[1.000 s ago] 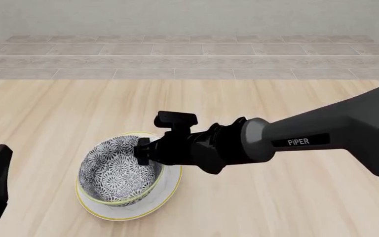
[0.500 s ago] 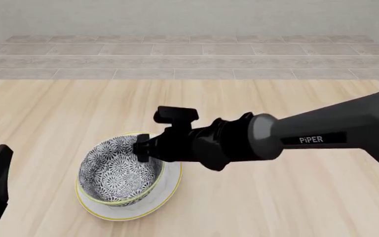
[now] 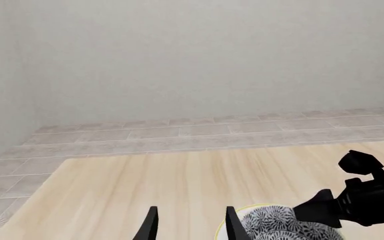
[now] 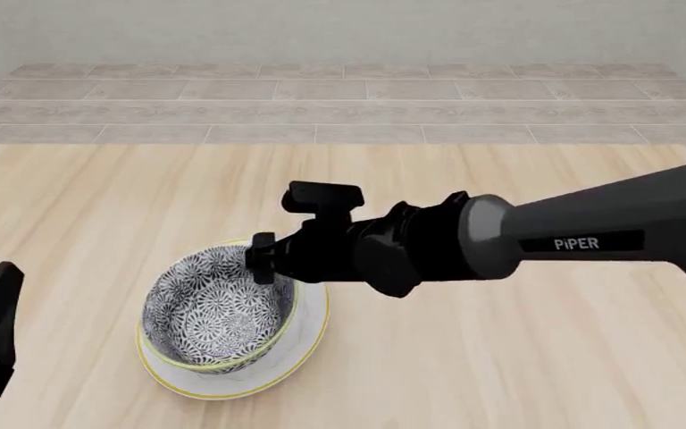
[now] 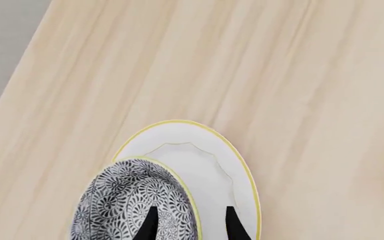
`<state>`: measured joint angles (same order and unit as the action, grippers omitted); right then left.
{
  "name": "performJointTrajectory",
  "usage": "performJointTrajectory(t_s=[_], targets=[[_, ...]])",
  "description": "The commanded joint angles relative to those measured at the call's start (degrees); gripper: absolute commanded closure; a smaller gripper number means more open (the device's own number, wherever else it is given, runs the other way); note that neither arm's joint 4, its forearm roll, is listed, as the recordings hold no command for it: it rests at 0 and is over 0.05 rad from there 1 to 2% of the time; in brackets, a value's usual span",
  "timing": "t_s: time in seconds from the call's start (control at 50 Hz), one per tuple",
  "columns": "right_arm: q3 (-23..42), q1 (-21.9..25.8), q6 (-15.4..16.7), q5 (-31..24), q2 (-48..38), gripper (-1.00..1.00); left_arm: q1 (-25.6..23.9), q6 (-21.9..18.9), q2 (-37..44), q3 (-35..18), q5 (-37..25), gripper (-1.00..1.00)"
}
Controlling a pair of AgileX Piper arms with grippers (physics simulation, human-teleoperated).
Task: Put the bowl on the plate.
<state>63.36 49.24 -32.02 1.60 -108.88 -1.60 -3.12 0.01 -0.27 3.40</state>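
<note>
Here the bowl (image 4: pixel 217 310) rests on the plate (image 4: pixel 305 344), set toward its left side. The right gripper (image 4: pixel 262 259), jaws parted around the bowl's rim and holding nothing, has risen slightly since a second ago. The left gripper (image 3: pixel 188 226) hangs open, apart.

table (image 4: pixel 522 357): pale wood, grain running away from the camera, far edge straight across the front view | floor (image 4: pixel 343 107): grey-beige tiles in rows behind the table, also showing past the table's edge in the left wrist view | wall (image 4: pixel 343 27): plain pale grey, meeting the tiles at the back
</note>
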Motion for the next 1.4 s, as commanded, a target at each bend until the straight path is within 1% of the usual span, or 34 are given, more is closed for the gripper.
performJointTrajectory(t_s=[0.02, 0.9, 1.24, 1.4], targets=[[0.26, -0.42, 0.70, -0.76, 0.47, -1.00, -0.04, -0.07, 0.00, 0.00, 0.02, -1.00], [-0.63, -1.03, 4.04, -3.80, 6.26, -1.00, -0.27, -0.34, 0.00, 0.00, 0.01, -1.00], [-2.20, -1.22, 4.42, -3.13, 7.51, -1.00, -0.67, -0.35, 0.00, -0.01, -0.39, -1.00], [-3.42, -1.39, 4.36, -1.97, 7.83, -1.00, -0.90, -0.51, 0.00, -0.01, -0.67, -1.00]])
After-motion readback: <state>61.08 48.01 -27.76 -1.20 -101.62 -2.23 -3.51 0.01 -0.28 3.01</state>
